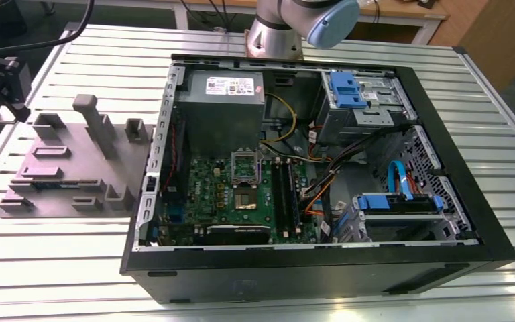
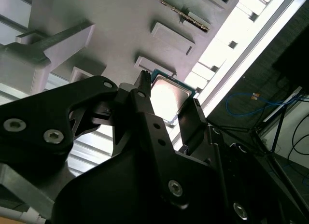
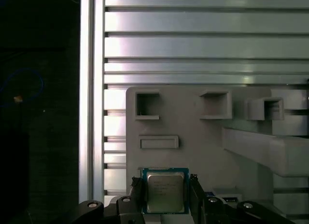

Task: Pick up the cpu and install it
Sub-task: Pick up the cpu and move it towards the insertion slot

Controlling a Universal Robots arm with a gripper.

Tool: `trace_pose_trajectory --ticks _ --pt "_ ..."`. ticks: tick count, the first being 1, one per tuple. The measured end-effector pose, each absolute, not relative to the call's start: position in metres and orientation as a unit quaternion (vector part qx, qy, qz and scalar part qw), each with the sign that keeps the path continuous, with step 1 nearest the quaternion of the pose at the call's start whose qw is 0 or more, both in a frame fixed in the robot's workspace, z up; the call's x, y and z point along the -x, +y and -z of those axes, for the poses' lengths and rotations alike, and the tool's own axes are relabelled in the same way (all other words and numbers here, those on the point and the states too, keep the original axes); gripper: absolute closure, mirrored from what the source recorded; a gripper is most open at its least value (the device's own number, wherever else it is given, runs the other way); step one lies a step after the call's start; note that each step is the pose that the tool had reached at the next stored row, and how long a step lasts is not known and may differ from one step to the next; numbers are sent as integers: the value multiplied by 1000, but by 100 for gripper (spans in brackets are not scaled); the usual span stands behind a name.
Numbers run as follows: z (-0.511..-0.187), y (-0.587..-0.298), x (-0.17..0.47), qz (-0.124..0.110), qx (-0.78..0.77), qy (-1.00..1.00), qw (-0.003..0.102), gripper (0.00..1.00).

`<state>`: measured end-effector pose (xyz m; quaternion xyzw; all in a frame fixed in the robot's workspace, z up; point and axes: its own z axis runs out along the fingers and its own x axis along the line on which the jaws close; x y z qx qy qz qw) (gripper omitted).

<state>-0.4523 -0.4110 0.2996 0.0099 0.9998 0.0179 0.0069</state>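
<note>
Clamping the cpu [image 3: 164,194], the gripper [image 3: 165,181] leaves its lower edge in view.

The cpu [image 3: 165,191] has a silver-grey top with a thin teal-green rim; the gripper [image 3: 165,184] is black. The fixture block [image 3: 193,137] is plain matt grey, and the table [image 3: 193,40] pale silver, ribbed in parallel stripes. Computer case [image 1: 329,278] black; motherboard [image 1: 217,191] green; drive caddies [image 1: 345,90] blue.

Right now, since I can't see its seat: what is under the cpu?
The grey fixture plate lies under the cpu, showing past its edges in both wrist views. The spot beneath is covered by the cpu itself, which is held clear above it.
</note>
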Motion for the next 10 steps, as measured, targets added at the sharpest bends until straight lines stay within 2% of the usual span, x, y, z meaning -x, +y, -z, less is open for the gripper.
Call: trace_pose_trajectory --ticks 10 --pt "-302 -411 452 -18 -10 1000 7 53"
